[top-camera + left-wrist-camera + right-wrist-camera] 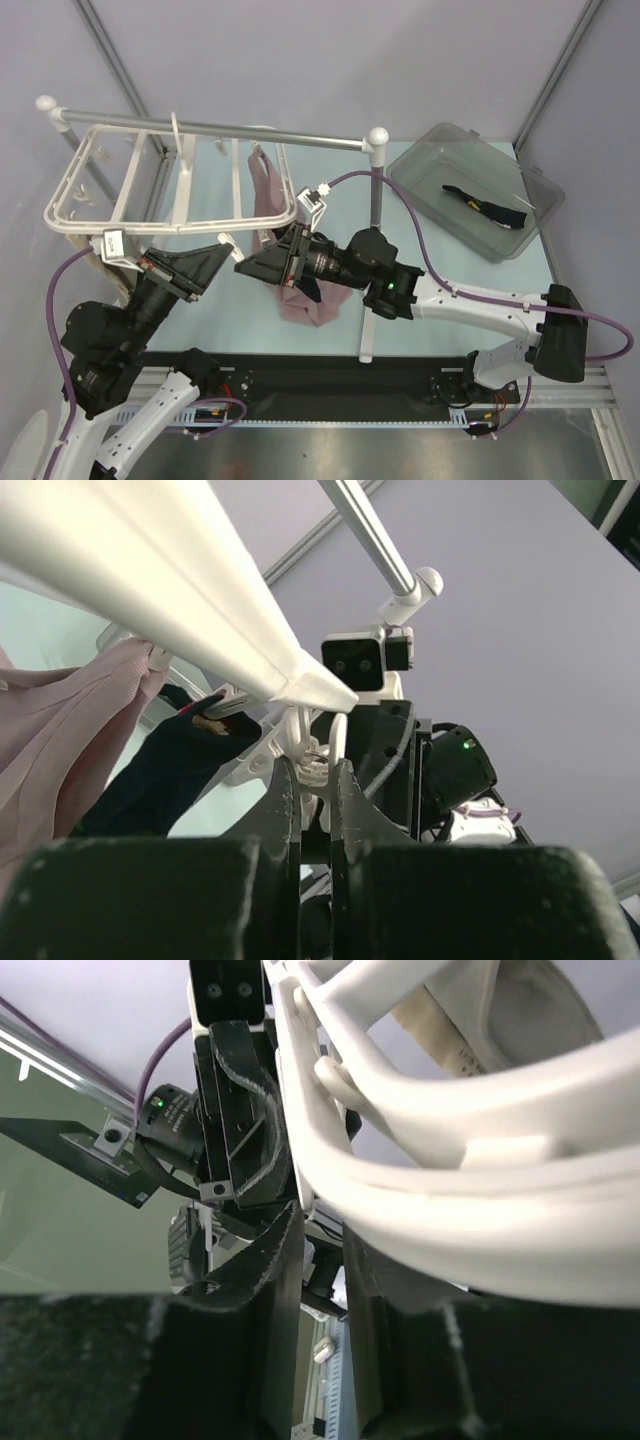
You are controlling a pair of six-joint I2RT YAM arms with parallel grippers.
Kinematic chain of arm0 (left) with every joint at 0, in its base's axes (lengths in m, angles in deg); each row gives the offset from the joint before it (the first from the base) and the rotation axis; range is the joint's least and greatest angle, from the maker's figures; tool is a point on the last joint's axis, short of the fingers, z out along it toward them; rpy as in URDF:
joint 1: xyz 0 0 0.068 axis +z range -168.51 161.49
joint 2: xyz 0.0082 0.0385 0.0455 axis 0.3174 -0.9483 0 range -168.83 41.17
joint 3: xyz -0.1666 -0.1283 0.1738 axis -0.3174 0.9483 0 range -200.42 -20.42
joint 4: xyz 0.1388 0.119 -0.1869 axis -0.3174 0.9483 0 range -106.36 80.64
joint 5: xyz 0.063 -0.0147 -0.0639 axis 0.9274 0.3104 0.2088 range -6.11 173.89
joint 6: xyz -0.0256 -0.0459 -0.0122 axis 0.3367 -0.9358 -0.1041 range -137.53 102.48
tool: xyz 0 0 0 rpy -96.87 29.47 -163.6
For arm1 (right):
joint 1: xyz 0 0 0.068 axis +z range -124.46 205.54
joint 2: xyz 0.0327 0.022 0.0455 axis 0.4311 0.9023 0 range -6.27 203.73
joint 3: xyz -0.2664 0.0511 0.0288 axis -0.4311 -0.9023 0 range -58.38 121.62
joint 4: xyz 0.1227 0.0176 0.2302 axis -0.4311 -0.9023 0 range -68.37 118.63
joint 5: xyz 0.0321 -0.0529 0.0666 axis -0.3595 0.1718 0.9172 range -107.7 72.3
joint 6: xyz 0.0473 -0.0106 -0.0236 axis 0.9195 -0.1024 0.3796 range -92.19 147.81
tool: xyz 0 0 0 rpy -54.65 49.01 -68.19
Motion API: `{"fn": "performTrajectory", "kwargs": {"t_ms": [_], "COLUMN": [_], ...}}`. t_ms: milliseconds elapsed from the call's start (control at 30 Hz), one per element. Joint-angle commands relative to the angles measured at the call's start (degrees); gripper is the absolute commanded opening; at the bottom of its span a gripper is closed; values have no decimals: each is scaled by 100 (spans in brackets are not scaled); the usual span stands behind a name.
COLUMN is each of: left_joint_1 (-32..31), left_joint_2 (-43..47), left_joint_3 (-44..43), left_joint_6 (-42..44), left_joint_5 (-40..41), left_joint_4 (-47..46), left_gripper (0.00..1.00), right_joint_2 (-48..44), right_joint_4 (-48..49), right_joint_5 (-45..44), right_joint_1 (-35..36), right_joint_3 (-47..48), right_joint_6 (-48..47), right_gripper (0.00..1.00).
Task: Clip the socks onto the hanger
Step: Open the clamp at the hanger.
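Observation:
The white hanger (120, 222) hangs from the silver rail at the back left. My left gripper (228, 252) is under its front right corner. In the left wrist view it (315, 770) is shut on a small white clip (312, 742) of the hanger (180, 590). One dark sock (160, 770) hangs just left of that clip; whether the clip holds it is hidden. The same sock (308, 290) shows under my right wrist. My right gripper (243, 266) meets the left one at the clip. Its jaws (325, 1210) stand almost together with nothing seen between, tips just in front of the hanger (450, 1160). A second sock (485, 208) lies in the bin.
A pink cloth (268, 190) hangs from the hanger's right end, also in the left wrist view (60, 720). The silver rail (220, 127) with white knobs spans the back. A clear plastic bin (470, 165) sits at the back right. A rail post (372, 250) stands behind my right arm.

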State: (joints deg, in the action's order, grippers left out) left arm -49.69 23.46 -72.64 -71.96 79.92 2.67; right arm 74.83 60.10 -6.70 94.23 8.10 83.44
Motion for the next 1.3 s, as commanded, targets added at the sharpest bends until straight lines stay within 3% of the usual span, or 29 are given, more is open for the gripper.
{"fn": "performTrajectory", "kwargs": {"t_ms": [0,33,133,233,400,800,933,1167,1267], "left_joint_1": [-11,-20,-20,-20,-20,-20,-20,-20,-20], "left_joint_2": [-232,-241,-250,-224,-189,-118,-65,-4,5], "left_joint_3": [-173,-191,-253,-288,-411,-481,-464,-481,-464], "left_joint_6": [179,179,188,135,-5,-182,-15,144,135], "left_joint_5": [195,195,177,177,195,151,203,247,239], "left_joint_4": [286,355,453,532,778,892,936,1103,1112], "left_gripper": [0,0,0,0,0,0,0,0,0], "right_joint_2": [-261,-314,-621,-859,-824,-305,-691,-1544,-1974], "right_joint_4": [-209,-341,-877,-1247,-1143,-1054,-1835,-4374,-5298], "right_joint_5": [394,307,70,-168,-64,-212,-616,-1897,-2584], "right_joint_1": [119,145,198,233,215,338,496,831,857], "right_joint_3": [-38,-56,-109,-109,75,471,454,559,577], "right_joint_6": [-113,-297,-824,-1194,-1521,-1467,-2133,-3479,-3568], "right_gripper": [29,38,52,60,54,58,58,59,59]}}
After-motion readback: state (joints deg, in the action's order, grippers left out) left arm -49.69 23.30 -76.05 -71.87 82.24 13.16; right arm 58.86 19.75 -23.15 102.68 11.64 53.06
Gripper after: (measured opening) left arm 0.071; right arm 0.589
